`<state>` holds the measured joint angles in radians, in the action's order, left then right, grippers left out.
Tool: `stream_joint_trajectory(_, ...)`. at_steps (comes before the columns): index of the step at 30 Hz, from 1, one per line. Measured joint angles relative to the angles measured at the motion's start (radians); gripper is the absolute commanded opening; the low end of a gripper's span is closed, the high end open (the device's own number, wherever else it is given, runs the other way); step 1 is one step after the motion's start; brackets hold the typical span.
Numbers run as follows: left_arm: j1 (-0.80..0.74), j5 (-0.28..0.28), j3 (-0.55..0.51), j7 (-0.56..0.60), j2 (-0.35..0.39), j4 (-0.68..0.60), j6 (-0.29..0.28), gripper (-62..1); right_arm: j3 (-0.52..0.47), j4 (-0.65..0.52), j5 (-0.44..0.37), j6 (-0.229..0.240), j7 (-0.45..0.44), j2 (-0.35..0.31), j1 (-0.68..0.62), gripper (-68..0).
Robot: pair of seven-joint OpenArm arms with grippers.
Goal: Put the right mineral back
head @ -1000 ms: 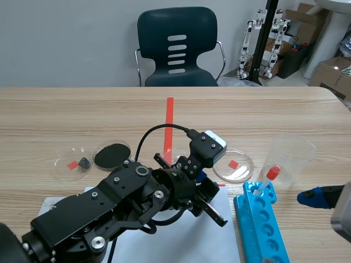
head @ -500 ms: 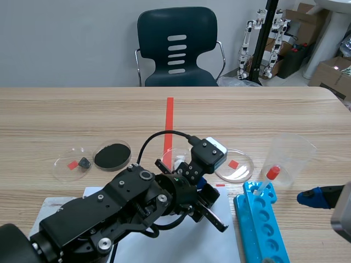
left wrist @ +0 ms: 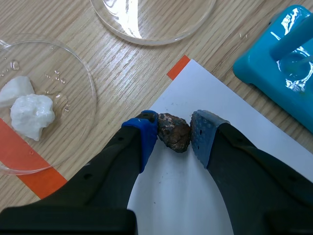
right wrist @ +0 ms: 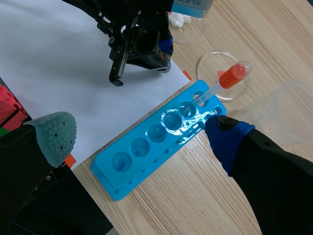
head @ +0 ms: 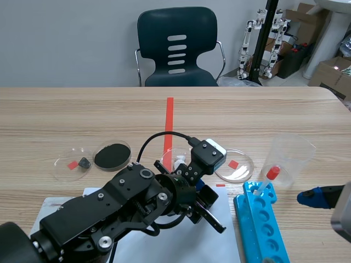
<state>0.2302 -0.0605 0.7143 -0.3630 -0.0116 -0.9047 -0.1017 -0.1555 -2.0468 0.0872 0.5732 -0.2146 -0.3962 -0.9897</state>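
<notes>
A dark brown mineral (left wrist: 173,132) sits just over the white paper (left wrist: 186,205), pressed between the blue and grey pads of my left gripper (left wrist: 173,128), which is shut on it. In the scene view the left gripper (head: 202,192) is low over the paper's far edge and hides the mineral. Ahead of it is an empty clear dish (left wrist: 195,24) (head: 244,171) holding only a red tape mark. Beside that, another dish (left wrist: 83,78) holds white mineral pieces (left wrist: 32,110). My right gripper (right wrist: 140,136) hangs open over the blue rack (right wrist: 156,147), holding nothing.
A blue tube rack (head: 263,224) lies right of the paper, with a red-bulbed pipette (head: 272,172) standing in it and a clear plastic beaker (head: 293,153) behind. At the left are a dish with a small dark stone (head: 83,162) and a black-filled dish (head: 112,155).
The left arm has shifted slightly toward the robot and down over the paper's far edge. The right arm has not moved.
</notes>
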Motion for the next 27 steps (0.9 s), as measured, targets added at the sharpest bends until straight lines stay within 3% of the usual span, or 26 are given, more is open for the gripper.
stream_joint_trajectory(13,-0.004,0.000,0.000,-0.006,0.003,-0.009,0.000,-11.2,0.000,0.000,0.000,0.000,0.000,0.000,0.000,-12.8)
stream_joint_trajectory(20,-0.071,-0.051,0.000,0.002,0.076,-0.198,0.000,-8.1,0.000,0.000,0.000,0.000,0.000,0.000,0.000,-12.8)
stream_joint_trajectory(27,-0.171,-0.052,-0.029,0.046,0.149,-0.366,0.000,-8.2,0.000,0.000,0.000,0.000,0.000,0.000,0.000,-12.8)
